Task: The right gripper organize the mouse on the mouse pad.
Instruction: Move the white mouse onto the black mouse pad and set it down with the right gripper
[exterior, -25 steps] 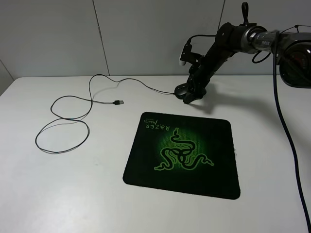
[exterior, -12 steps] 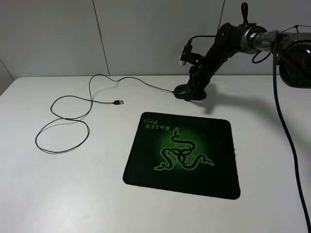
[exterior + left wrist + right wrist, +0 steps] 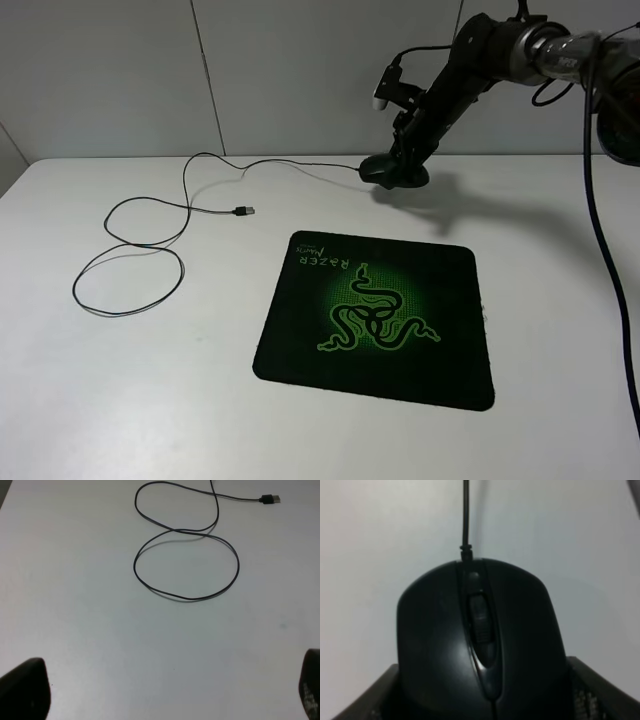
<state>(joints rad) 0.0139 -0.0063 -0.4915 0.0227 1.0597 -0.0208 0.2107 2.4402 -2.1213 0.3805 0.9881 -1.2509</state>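
high view: right gripper (image 3: pixel 402 171) jaws clamped on mouse (image 3: pixel 374 168), behind pad (image 3: pixel 300 340), not on it. left wrist: left gripper (image 3: pixel 167 685) jaws wide, empty, near cable (image 3: pixel 187 599) loop on worktop (image 3: pixel 75 630). right wrist: mouse sits between jaws.

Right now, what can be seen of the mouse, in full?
The mouse is a small glossy black oval, plastic by its look, with a scroll wheel between two buttons. The right tool is shut on its sides, beyond the far edge of the mouse pad, not on it. It seems to hang just above the table. Its thin black cable trails in loops to a USB plug.
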